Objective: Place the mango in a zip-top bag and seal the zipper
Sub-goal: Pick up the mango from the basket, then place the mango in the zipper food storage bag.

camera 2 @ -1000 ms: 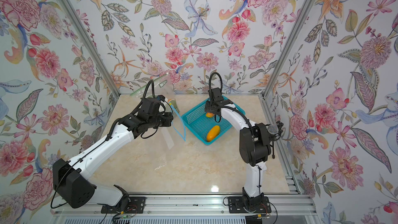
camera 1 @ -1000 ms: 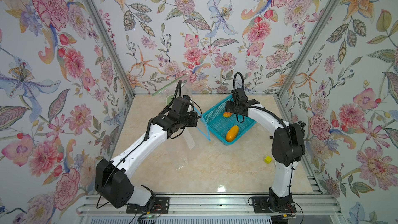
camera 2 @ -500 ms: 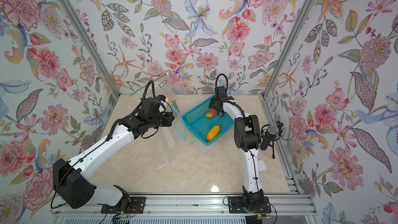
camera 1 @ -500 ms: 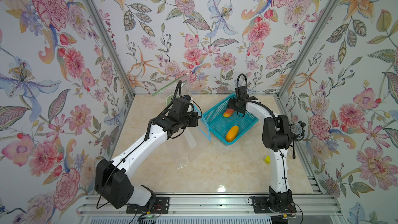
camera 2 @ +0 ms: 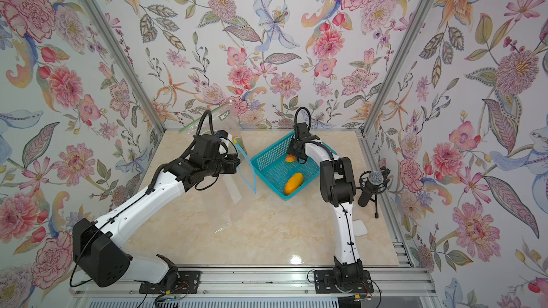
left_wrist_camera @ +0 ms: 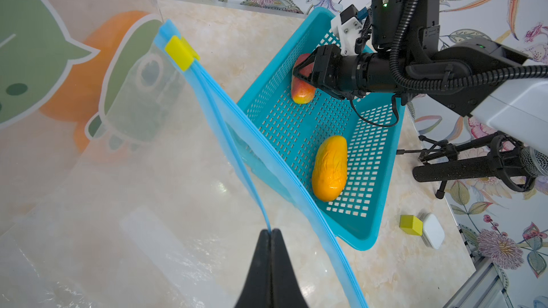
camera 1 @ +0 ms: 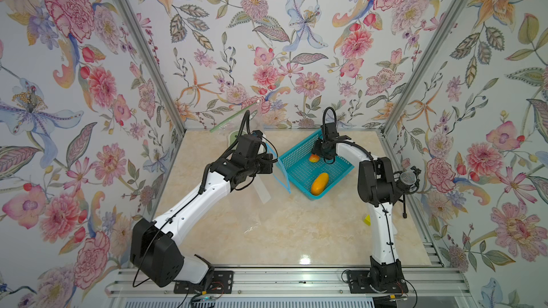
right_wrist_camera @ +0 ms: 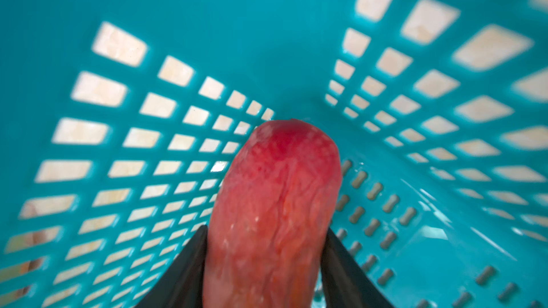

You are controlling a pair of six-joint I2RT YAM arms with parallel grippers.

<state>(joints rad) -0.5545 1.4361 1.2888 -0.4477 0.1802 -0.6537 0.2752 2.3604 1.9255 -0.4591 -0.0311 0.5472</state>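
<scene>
A red mango (right_wrist_camera: 275, 202) lies in the far corner of the teal basket (camera 1: 299, 170); it also shows in both top views (camera 1: 313, 158) (camera 2: 290, 159). My right gripper (right_wrist_camera: 266, 228) is closing on it, one finger against each side. A yellow-orange mango (camera 1: 320, 183) (left_wrist_camera: 329, 168) lies loose nearer the basket's front. The clear zip-top bag (left_wrist_camera: 148, 202) hangs left of the basket, its blue zipper (left_wrist_camera: 225, 119) parted and its yellow slider (left_wrist_camera: 179, 51) at the far end. My left gripper (left_wrist_camera: 270, 230) is shut on one zipper lip.
A microphone on a stand (camera 2: 372, 183) stands right of the basket beside my right arm. A small yellow block (left_wrist_camera: 410, 225) and a white pad (left_wrist_camera: 433, 231) lie near the right edge. The zip-top bag's green edge leans against the back wall.
My right gripper has dropped into the basket's far corner and is closing round the red mango, the arm folding in. The left arm and bag have not moved.
</scene>
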